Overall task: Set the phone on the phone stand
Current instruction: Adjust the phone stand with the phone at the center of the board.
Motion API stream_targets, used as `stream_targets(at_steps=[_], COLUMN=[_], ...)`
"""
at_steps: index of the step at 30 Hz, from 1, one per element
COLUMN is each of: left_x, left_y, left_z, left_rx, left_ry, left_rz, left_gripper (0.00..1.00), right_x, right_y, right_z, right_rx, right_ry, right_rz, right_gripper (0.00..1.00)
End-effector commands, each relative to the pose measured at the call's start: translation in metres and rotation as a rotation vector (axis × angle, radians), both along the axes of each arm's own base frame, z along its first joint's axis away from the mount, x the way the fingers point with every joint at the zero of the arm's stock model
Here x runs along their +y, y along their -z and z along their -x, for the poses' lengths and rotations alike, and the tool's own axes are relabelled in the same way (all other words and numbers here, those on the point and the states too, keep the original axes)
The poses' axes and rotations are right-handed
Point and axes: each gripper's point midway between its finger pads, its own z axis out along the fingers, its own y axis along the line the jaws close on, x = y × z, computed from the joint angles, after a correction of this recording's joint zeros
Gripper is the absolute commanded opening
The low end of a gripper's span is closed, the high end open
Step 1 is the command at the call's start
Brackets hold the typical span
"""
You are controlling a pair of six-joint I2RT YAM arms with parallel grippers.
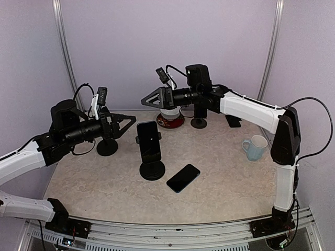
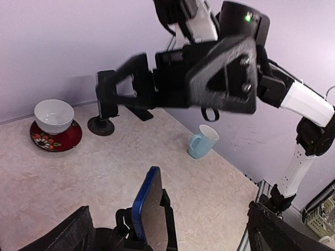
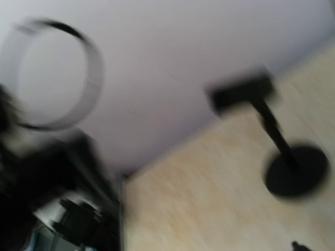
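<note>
Both arms are hovering over the bench empty, with one phone standing docked and another lying flat.
The left end effector is gaping wide with nothing in it, just left of the upright phone, which is sitting in the central phone stand. The right end effector is hanging fully spread and gripping nothing, near the white bowl on its red plate. A second phone is lying flat on the bench just right of the stand's base, well apart from the blue mug.
</note>
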Motion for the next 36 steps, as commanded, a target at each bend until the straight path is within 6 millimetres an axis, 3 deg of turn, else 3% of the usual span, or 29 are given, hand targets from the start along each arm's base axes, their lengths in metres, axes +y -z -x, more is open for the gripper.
stream_targets(at_steps=[1, 13, 20, 26, 31, 36], left_x=[0.024, 0.021, 0.015, 0.006, -0.001, -0.003], left_y=[-0.001, 0.019, 0.043, 0.063, 0.076, 0.076], left_z=[-0.008, -0.015, -0.023, -0.029, -0.027, -0.019], left_rx=[0.012, 0.121, 0.186, 0.223, 0.243, 0.245], left_ry=[-0.177, -0.379, -0.492, -0.49, -0.457, -0.408], left_rz=[-0.004, -0.12, -0.214, -0.253, -0.291, -0.274], left_gripper=[0.99, 0.99, 0.99, 0.99, 0.99, 0.98], right_x=[-0.037, -0.082, -0.105, -0.116, -0.127, -0.129], right_y=[-0.022, 0.004, 0.04, 0.068, 0.074, 0.08], right_z=[-0.005, 0.001, 0.0, 0.0, -0.002, -0.004], right_rx=[-0.083, -0.157, -0.155, -0.15, -0.159, -0.152], right_ry=[0.116, 0.281, 0.379, 0.416, 0.444, 0.442], right_rz=[-0.033, 0.05, 0.132, 0.19, 0.203, 0.203], right_gripper=[1.0, 1.0, 1.0, 1.0, 1.0, 1.0])
